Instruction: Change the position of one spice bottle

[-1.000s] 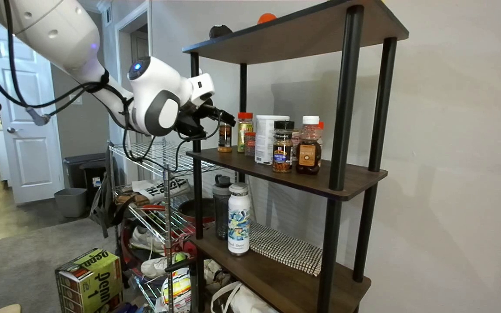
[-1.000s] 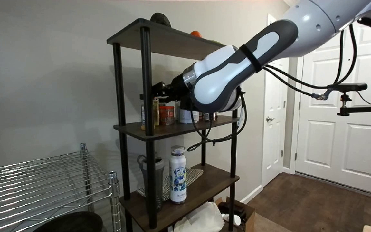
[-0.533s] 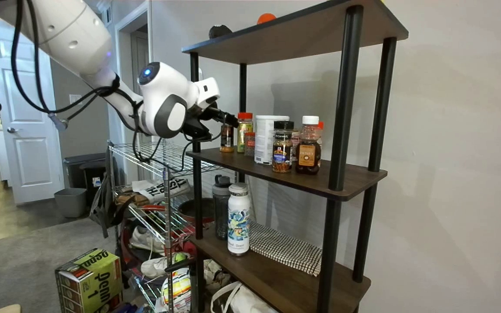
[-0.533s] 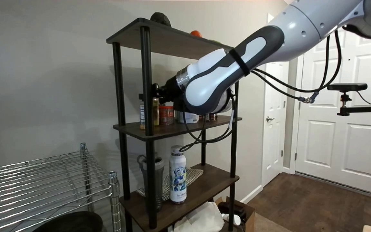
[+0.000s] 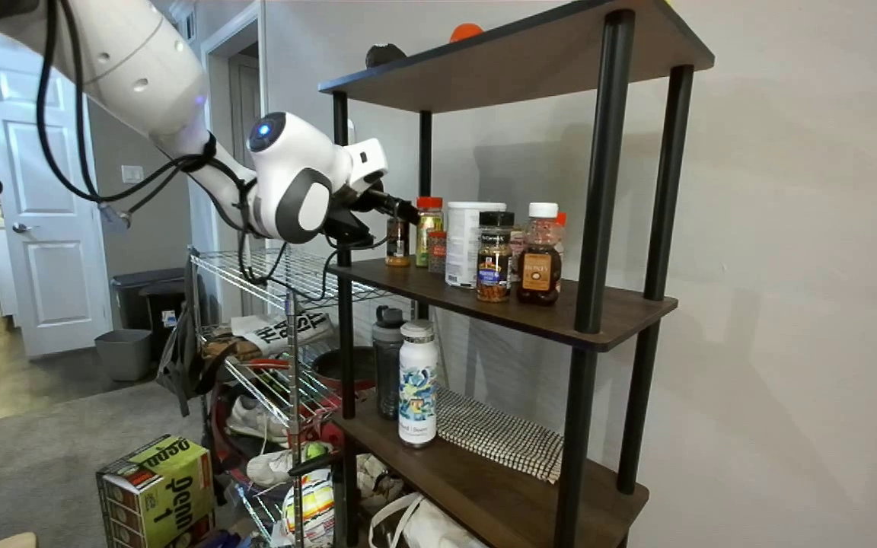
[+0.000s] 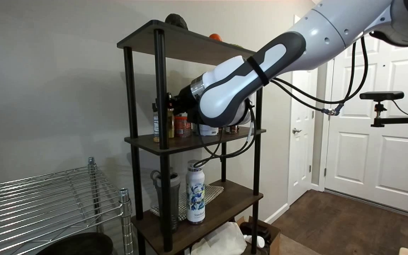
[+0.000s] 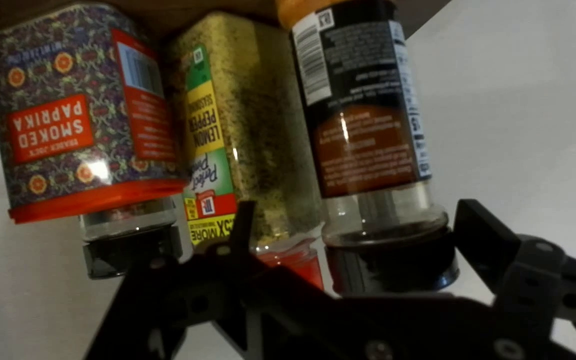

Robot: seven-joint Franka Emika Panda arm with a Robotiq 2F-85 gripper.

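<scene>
The spice bottle [image 7: 363, 115] has a black and reddish-brown label, a clear neck and a black cap. It stands upright at one end of the middle shelf [image 5: 438, 283]; the wrist view is upside down. It also shows in both exterior views [image 5: 397, 247] [image 6: 156, 124], partly hidden by the gripper or a post. My gripper [image 7: 358, 225] is open, with its fingers on both sides of the bottle's cap and neck. One finger is very close to the cap; I cannot tell if it touches. The other finger is in front of the lemon pepper bottle [image 7: 253, 130].
A smoked paprika tin [image 7: 78, 110] stands beside the lemon pepper. A white canister [image 5: 469, 243], a black-capped seasoning bottle [image 5: 494, 259] and a honey bottle [image 5: 540, 259] stand further along. A black shelf post [image 6: 161, 88] is close to the gripper. The top shelf [image 6: 197, 46] is above the arm.
The arm has moved further along the shelf toward the end bottle and slightly lower. The gripper is now around the top of the spice bottle. The spice bottle has shifted slightly; the other bottles have not visibly moved.
</scene>
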